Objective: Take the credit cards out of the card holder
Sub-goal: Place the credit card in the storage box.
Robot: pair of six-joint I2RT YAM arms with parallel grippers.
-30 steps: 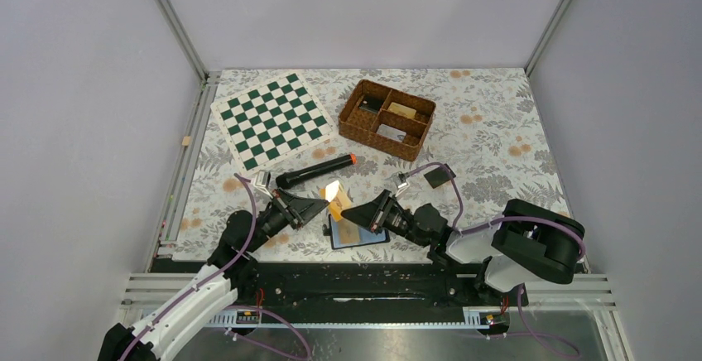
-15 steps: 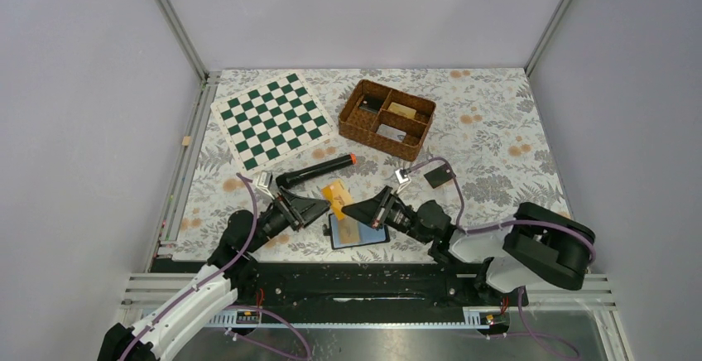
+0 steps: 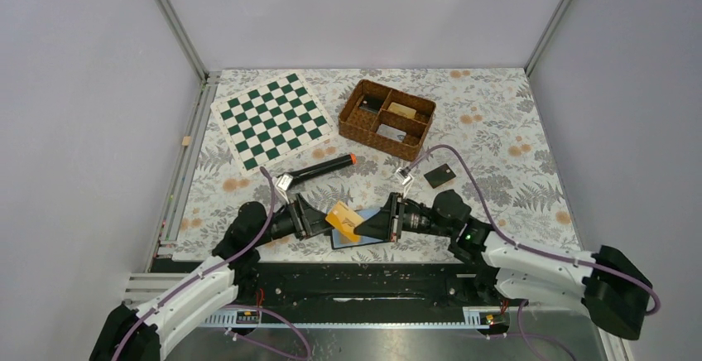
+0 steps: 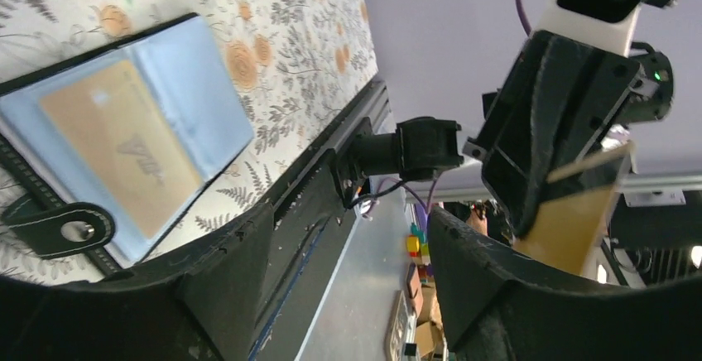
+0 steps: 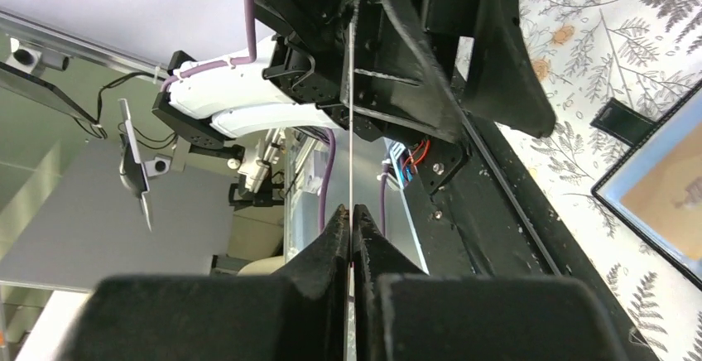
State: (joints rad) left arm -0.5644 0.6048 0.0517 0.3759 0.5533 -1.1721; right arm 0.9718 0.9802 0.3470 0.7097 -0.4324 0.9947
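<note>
- The bench (image 3: 497, 129), under a floral cloth, carries everything; its near edge is cut off by the arms' bases.
- A green-and-white chessboard (image 3: 276, 121) lies flat at far left.
- The brown wicker basket (image 3: 356, 121) sits far centre. One compartment holds a tan flat piece, another a grey flat piece and a third something dark, all too small to name.
- The card holder (image 4: 199, 88) lies open on the bench at the near edge, between the two arms. From above, the arms and the raised card cover most of it.
- Its blue-grey panel holds a tan card (image 4: 124, 150). The side tab (image 4: 62, 228) lies flat on the cloth beside it.
- A black cylinder with an orange tip (image 3: 319, 169) lies between the chessboard and the arms.
- The left fingers (image 4: 223, 286) are spread wide with nothing between them, just left of the raised card.
- The right fingers (image 5: 331, 253) are pressed together, pinching the orange-yellow card (image 3: 343, 217) by one end above the card holder. The right wrist view shows it only as a thin edge-on line.
- A dark brown-black card (image 3: 439, 176) lies flat on the cloth, well apart from the card holder; its face cannot be made out.
</note>
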